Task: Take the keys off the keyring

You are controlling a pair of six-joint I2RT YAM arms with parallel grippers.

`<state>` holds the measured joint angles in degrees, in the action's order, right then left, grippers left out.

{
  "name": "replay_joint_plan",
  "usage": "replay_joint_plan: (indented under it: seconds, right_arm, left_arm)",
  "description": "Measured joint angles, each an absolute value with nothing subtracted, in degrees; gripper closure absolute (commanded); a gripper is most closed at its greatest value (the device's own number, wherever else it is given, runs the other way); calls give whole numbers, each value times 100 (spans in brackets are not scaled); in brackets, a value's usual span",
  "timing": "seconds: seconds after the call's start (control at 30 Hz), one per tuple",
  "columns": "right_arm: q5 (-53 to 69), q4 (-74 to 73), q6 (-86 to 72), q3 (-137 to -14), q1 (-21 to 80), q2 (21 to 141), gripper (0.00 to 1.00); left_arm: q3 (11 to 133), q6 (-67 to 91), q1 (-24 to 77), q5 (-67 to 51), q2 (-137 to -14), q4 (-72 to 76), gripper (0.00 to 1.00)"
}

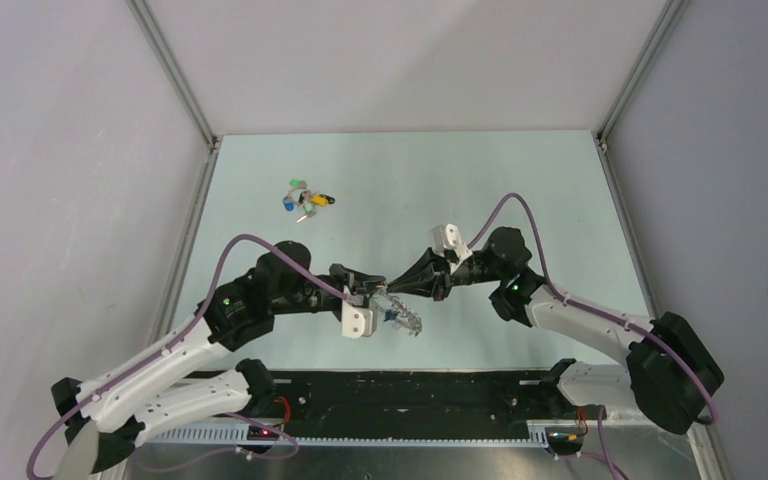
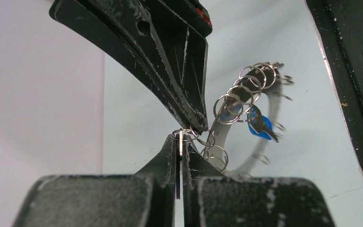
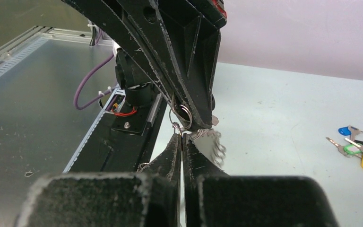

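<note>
The keyring hangs in the air between both grippers at the near middle of the table. In the left wrist view its flat band and wire loops trail to the right, with the blue key dangling from it. My left gripper is shut on a thin flat piece seen edge-on, silver at the tip and dark below, which looks like the black key; a small loop rings its tip. My right gripper is shut on a small wire loop of the keyring. The two gripper tips almost touch.
A loose cluster of green, blue and yellow keys lies at the far left of the table and shows at the right of the right wrist view. The black base rail runs along the near edge. Metal frame posts bound the table.
</note>
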<state>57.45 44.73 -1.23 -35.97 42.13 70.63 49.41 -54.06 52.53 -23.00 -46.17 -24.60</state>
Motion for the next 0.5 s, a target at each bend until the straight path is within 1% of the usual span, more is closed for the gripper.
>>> replay_joint_plan:
  seconds: [0.3,0.4,0.5]
  right_arm:
    - [5684,3741,158,-3603,4066,6469,100]
    - [5610,3852,38,-3579,3988,6401,100]
    - [5483,4333,-362,-3426,3924,6392,100]
  left_arm:
    - [4939,-5408,5253,-2294,-4595,-2453,100]
    - [4939,-5408,5253,-2292,-4595,-2418,100]
    - [4939,-5408,5253,-2294,-4595,-2351,100]
